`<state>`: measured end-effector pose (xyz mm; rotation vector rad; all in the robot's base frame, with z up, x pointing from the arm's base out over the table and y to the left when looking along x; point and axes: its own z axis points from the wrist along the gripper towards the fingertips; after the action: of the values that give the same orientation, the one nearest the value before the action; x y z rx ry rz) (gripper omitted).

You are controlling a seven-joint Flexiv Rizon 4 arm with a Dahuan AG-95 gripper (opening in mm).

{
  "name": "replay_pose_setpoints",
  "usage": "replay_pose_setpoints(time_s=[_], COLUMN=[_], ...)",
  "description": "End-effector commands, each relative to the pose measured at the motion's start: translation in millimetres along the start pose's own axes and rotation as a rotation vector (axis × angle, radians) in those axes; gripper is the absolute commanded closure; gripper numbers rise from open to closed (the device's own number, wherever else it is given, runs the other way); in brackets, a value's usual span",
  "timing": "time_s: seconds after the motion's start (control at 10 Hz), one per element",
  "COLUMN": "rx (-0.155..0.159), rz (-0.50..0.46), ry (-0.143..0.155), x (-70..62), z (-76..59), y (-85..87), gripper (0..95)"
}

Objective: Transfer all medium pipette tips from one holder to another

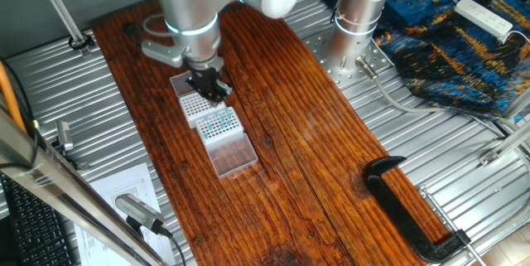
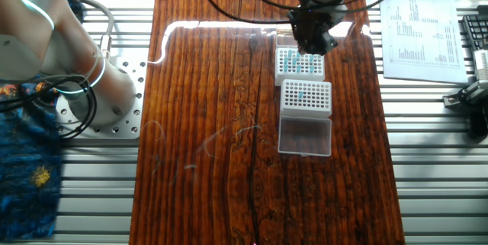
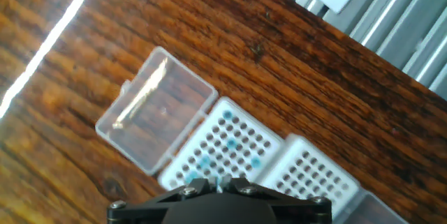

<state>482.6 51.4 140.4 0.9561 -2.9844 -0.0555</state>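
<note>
While hand hovers over racks, medium pipette tips sit just ahead; finger spread unclear.

Dark wooden desk carrying two tip racks, an open clear lid and a clamp.

The desk is a long plank of glossy, strongly grained wood set on ribbed metal. Two white perforated racks stand touching, end to end, toward one long edge: one rack nearer the desk's end, the other rack toward the middle, both holding blue-topped medium pipette tips. A clear lid lies flat against the second rack. A black clamp grips the opposite long edge, well apart from the racks.
</note>
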Motion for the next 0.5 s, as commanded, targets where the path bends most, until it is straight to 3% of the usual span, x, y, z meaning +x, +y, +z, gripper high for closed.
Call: replay_pose_setpoints(time_s=[0.1,0.4,0.5], rx=[0.005,0.008,0.012], rz=[0.021,0.031,0.039], ry=[-0.010,-0.015,-0.022], x=[17.4,37.9,41.1], z=[0.3,6.4,10.0], y=[6.3,15.3,16.1], gripper=[95.0,95.0,76.0])
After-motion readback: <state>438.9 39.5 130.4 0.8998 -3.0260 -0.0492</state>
